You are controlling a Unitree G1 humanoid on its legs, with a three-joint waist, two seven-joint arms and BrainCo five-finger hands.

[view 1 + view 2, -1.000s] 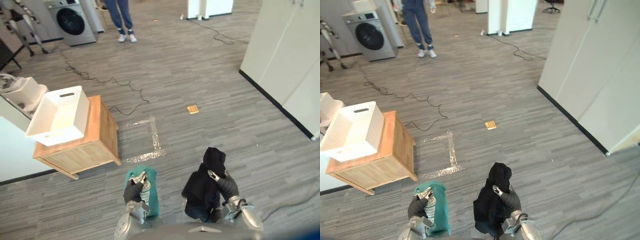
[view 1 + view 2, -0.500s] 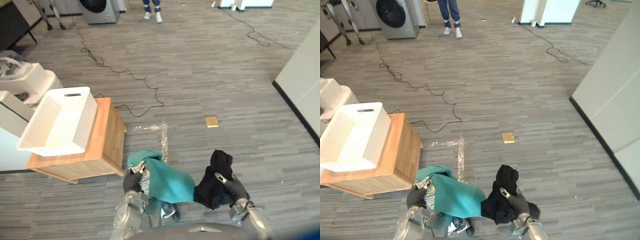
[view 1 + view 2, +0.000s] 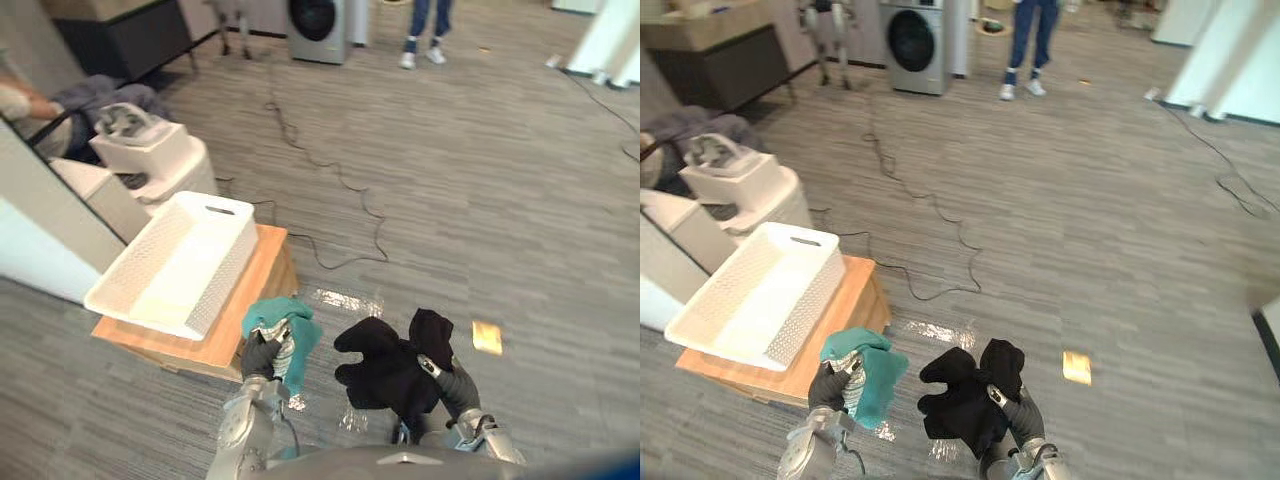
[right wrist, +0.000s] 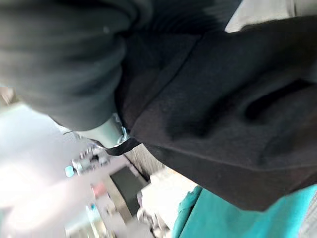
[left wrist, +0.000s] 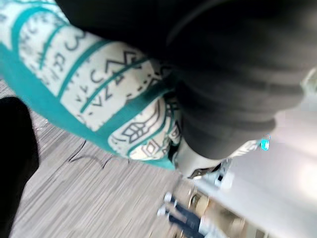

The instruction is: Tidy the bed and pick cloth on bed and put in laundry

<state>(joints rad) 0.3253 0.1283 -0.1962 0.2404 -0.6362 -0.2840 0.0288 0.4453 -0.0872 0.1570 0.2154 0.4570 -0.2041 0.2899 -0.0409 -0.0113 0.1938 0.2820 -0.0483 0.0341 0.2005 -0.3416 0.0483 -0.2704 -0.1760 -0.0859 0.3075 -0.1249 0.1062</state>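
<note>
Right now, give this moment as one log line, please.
left hand: shut on teal cloth | right hand: shut on black cloth | white basket: on wooden table, ahead left

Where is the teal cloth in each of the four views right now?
Left eye view: teal cloth low, left of centre, in the left hand, by the wooden stand.
Right eye view: low, left of centre.
Left wrist view: patterned teal fabric beside the hand's dark cover.
Right wrist view: teal patch past the black cloth's edge.
Shared landmark: the black cloth in the right hand.
</note>
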